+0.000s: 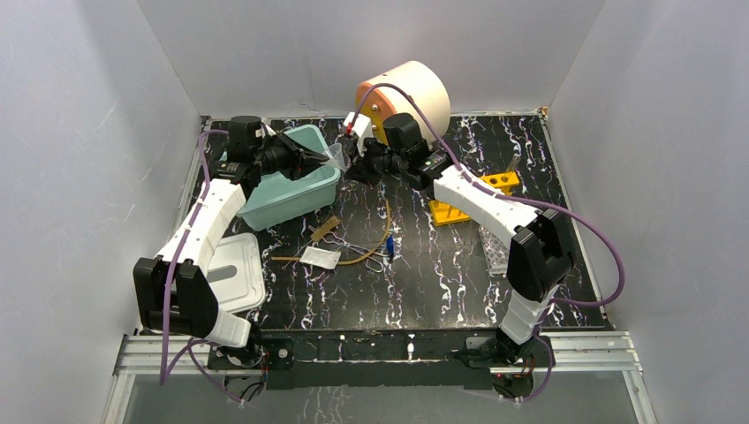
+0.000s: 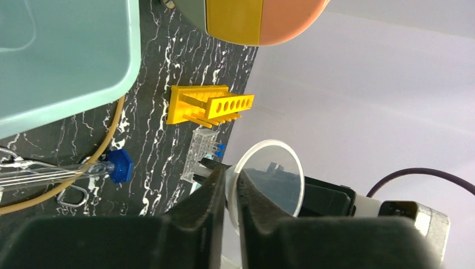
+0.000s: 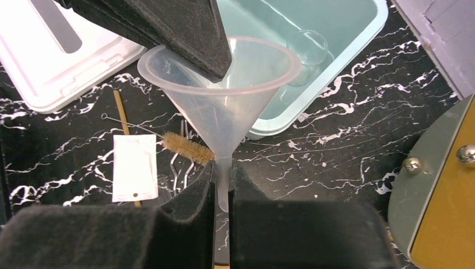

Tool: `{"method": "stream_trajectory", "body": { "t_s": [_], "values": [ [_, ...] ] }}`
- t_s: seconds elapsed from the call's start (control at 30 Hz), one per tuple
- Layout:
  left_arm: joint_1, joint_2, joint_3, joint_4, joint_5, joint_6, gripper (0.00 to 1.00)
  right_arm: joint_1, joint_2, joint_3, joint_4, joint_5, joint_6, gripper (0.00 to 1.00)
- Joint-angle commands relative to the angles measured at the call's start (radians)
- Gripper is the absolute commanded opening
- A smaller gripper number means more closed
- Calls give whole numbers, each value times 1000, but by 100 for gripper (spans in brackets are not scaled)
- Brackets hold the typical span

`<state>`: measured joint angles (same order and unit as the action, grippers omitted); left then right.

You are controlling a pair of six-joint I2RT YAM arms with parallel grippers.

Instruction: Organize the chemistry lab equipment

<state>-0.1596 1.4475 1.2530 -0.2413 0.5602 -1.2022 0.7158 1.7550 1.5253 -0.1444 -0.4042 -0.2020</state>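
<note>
A translucent plastic funnel point(image 1: 339, 156) hangs in the air over the right end of the teal bin point(image 1: 291, 194). My left gripper point(image 2: 231, 185) is shut on the funnel's rim point(image 2: 271, 176). My right gripper point(image 3: 223, 174) is shut on the funnel's stem point(image 3: 223, 112); a left finger point(image 3: 168, 33) shows on the rim there. On the table lie a brown brush point(image 3: 187, 148), a white packet point(image 3: 134, 167), metal forceps point(image 1: 366, 254) and a blue-capped tube point(image 2: 117, 166). A yellow holed rack point(image 2: 210, 105) and a clear well plate point(image 2: 201, 154) sit on the right.
A round glass piece point(image 3: 307, 49) lies inside the teal bin. A white lid point(image 1: 234, 274) lies at front left. A large orange drum point(image 1: 406, 88) stands at the back. Tan tubing point(image 1: 380, 238) curves among the loose items. Grey walls enclose the table.
</note>
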Motion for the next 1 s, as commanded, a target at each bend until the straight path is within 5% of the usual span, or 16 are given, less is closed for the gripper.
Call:
{"method": "stream_trajectory", "body": {
  "t_s": [0.0,0.2,0.3,0.6,0.97],
  "values": [
    [9,-10,2,-23,63,20,0,-3,-41,15,54,43,-29,15],
    [56,-19,11,-57,47,70,0,-4,-69,10,34,93,29,60],
    [109,-27,27,-91,21,113,0,-7,-107,-8,32,112,70,71],
    [299,-58,45,-190,-223,248,0,-9,-215,-69,21,143,187,74],
    [298,-18,-121,129,-409,273,0,-9,-251,-139,-17,161,228,75]
  ]
}}
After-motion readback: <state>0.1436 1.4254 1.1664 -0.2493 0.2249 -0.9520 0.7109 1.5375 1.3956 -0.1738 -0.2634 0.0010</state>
